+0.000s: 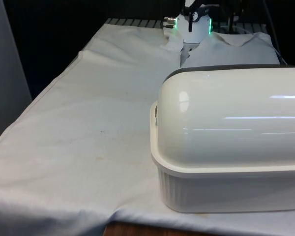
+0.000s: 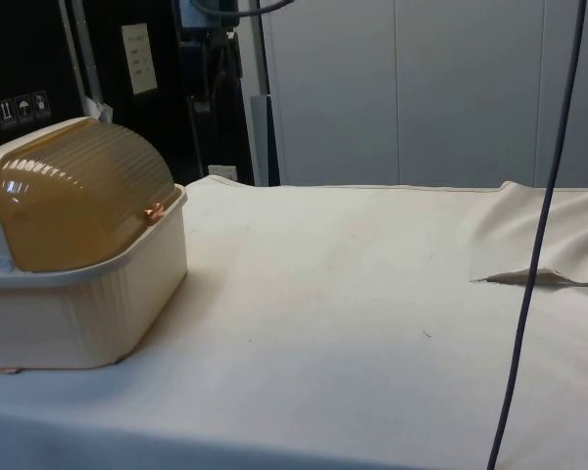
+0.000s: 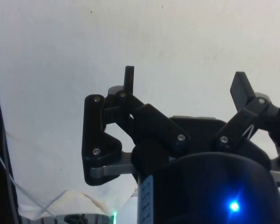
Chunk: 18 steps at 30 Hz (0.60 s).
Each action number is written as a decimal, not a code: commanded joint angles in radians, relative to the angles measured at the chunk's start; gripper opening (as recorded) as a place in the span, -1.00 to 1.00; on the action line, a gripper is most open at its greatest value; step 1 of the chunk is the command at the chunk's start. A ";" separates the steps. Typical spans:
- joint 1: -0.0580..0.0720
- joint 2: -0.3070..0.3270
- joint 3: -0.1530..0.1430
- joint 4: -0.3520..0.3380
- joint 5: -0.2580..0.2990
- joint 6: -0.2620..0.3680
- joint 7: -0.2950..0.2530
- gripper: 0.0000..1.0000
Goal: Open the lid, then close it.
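Bread box point(image 1: 231, 142): cream, ribbed base, on the table point(image 1: 78, 147) at the front view's right, near edge. Long axis runs across that view; plain back faces it. Domed amber lid point(image 2: 78, 196) down, its small handle point(image 2: 154, 212) at the front rim. Gripper point(image 3: 184, 91): above bare cloth, jaws apart, holding nothing.

Front view sits close behind the bread box point(image 1: 231, 147); side view shares it, across the white cloth point(image 2: 372, 294).
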 commanded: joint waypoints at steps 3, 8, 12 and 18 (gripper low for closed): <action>0.001 0.005 0.005 -0.014 0.014 0.038 -0.003 1.00; 0.000 0.020 0.007 -0.030 0.012 0.070 0.000 1.00; 0.001 0.032 0.013 -0.042 0.025 0.112 -0.001 1.00; 0.001 0.054 0.017 -0.041 0.021 0.137 0.002 1.00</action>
